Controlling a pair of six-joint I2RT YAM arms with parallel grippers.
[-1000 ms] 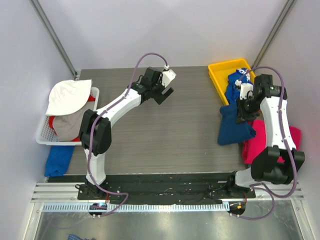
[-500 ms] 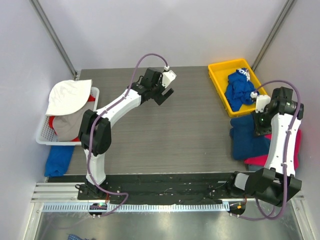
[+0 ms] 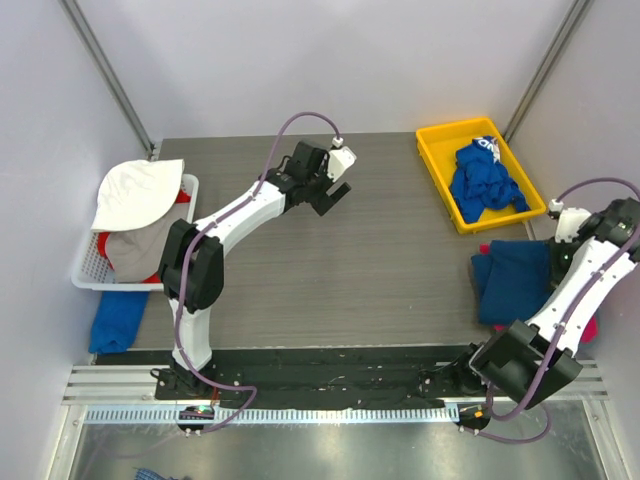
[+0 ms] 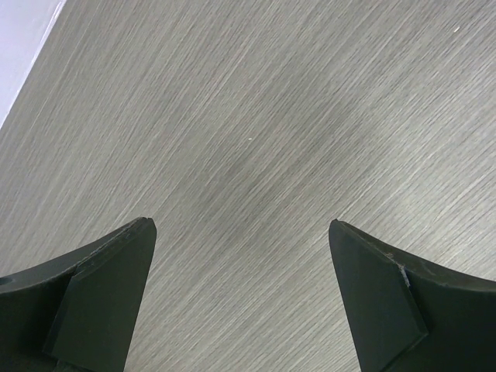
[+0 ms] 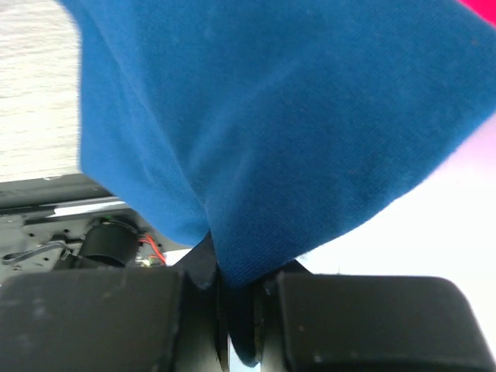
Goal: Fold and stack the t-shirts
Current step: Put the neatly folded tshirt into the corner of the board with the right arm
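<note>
Right end effector [image 5: 236, 310] clamped on blue tee [image 3: 512, 282], lying at the bench's [image 3: 380, 265] right edge over pink tee [image 5: 483, 11]. Left end effector [image 4: 240, 294] apart, idle. Recommend squaring edges before release.

No readable text anywhere that we can find. Only candidate: white lettering [image 3: 487, 145] on the royal-blue t-shirt [image 3: 480, 185] crumpled in the yellow bin [image 3: 436, 160], top view. Too small and creased, we can't make out a single letter.
</note>
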